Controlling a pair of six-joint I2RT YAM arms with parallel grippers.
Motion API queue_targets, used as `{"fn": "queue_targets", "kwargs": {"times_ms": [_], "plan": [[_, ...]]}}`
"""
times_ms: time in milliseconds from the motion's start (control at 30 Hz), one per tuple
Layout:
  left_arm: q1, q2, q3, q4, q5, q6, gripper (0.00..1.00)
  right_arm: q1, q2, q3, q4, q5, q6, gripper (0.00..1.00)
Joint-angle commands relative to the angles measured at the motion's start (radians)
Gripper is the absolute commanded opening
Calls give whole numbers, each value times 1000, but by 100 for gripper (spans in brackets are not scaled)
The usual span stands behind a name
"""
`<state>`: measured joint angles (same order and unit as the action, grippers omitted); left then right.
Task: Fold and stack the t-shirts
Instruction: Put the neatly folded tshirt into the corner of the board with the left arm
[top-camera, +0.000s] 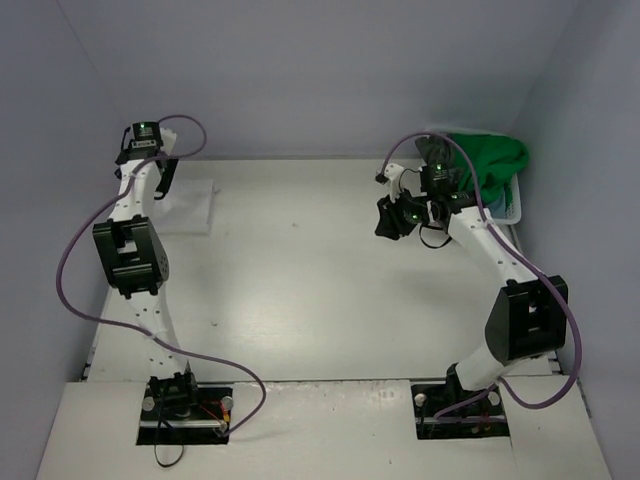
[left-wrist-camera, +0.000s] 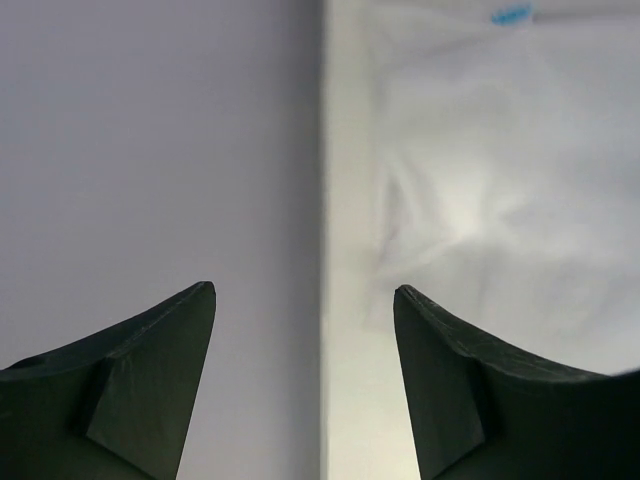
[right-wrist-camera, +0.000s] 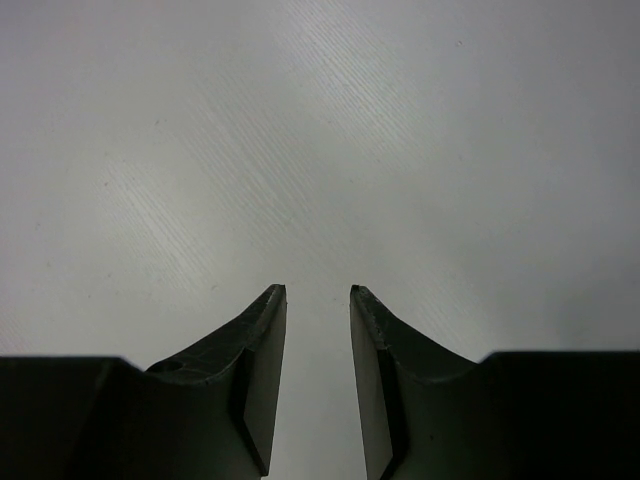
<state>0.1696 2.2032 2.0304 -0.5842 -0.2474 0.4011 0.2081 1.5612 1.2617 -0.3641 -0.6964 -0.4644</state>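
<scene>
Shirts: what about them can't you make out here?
Top view: green shirt partly hidden by the right arm; the dark grey cloth beside it and the blue cloth below it in the basket show only in part.
Left wrist view: white shirt cut off by frame edges; its blue mark is too blurred to read.

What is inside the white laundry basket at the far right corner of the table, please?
A bright green t-shirt is heaped in the basket and bulges above its rim. Dark grey cloth shows to its left and some blue cloth below it, but further shirts cannot be confirmed.
</scene>
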Motion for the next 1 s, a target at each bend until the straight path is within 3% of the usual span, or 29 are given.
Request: {"fn": "queue_targets", "kwargs": {"times_ms": [0, 133, 200, 267, 367, 500, 667, 967], "plan": [[-1, -255, 19, 40, -33, -39, 67, -9, -96, 62, 45, 115, 88, 29], [-4, -454, -16, -80, 118, -122, 67, -9, -184, 18, 138, 260, 177, 31], [-5, -538, -57, -140, 264, -149, 66, -13, -237, -13, 172, 343, 216, 34], [-7, -669, -139, -196, 459, -169, 67, -48, -289, -91, 240, 362, 219, 38], [-8, -876, -278, -238, 644, -208, 67, -127, -346, -206, 355, 409, 237, 41], [-15, -976, -419, -325, 824, -206, 67, -191, -348, -251, 396, 449, 243, 42], [-19, -1085, -613, -329, 859, -211, 67, -203, -328, -260, 421, 549, 253, 42], [-18, -1224, -898, -266, 965, -91, 67, -234, -369, -298, 468, 525, 259, 42]]}}
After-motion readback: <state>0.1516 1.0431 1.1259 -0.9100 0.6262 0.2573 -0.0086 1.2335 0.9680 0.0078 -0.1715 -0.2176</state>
